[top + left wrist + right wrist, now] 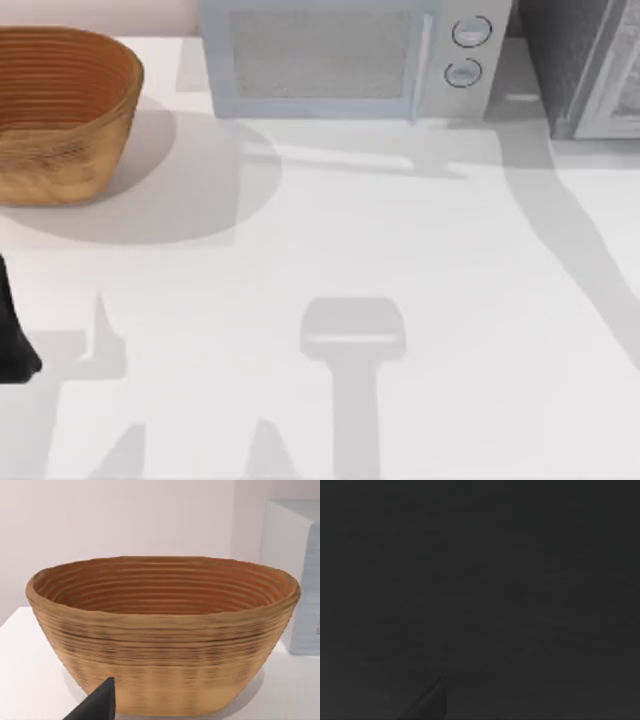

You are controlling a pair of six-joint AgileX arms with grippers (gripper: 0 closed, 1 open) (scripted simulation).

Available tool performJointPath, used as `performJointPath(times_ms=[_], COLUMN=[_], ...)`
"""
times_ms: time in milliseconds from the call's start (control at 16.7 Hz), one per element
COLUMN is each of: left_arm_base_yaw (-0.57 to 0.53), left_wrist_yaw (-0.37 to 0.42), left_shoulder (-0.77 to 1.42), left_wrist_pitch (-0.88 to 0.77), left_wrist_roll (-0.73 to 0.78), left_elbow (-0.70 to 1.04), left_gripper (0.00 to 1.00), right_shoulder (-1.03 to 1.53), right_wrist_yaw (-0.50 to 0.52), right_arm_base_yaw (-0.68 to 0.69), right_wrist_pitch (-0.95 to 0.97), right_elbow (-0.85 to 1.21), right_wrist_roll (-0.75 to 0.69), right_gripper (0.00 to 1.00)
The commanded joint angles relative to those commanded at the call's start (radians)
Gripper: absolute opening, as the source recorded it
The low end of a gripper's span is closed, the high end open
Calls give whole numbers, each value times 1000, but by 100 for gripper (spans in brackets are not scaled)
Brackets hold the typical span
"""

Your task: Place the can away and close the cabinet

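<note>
The can is out of view. A dark grey cabinet (575,65) stands at the table's back right corner, cut off by the picture's edge, with a lighter panel on its right side. My left gripper (12,335) hangs at the table's left edge, in front of the wicker basket (165,630); a black tip of it (97,705) shows in the left wrist view, facing the basket's outer wall. The basket's inside looks empty. The right wrist view is dark.
A white microwave (345,55) with its door shut and two round knobs (470,32) stands at the back centre, left of the cabinet. The wicker basket (60,110) sits at the back left. Arm shadows fall across the white tabletop (400,230).
</note>
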Motion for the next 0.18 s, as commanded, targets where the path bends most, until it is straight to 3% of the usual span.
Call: performJointPath(times_ms=[180], left_arm_base_yaw=[0], left_wrist_yaw=[0], left_shoulder=[0], left_wrist_pitch=[0], left_wrist_roll=[0], left_elbow=[0], left_gripper=[100], right_shoulder=[40], right_wrist_yaw=[-22], right_arm_base_yaw=[-22], right_wrist_pitch=[11], right_elbow=[30], right_wrist_roll=[0], right_gripper=[100])
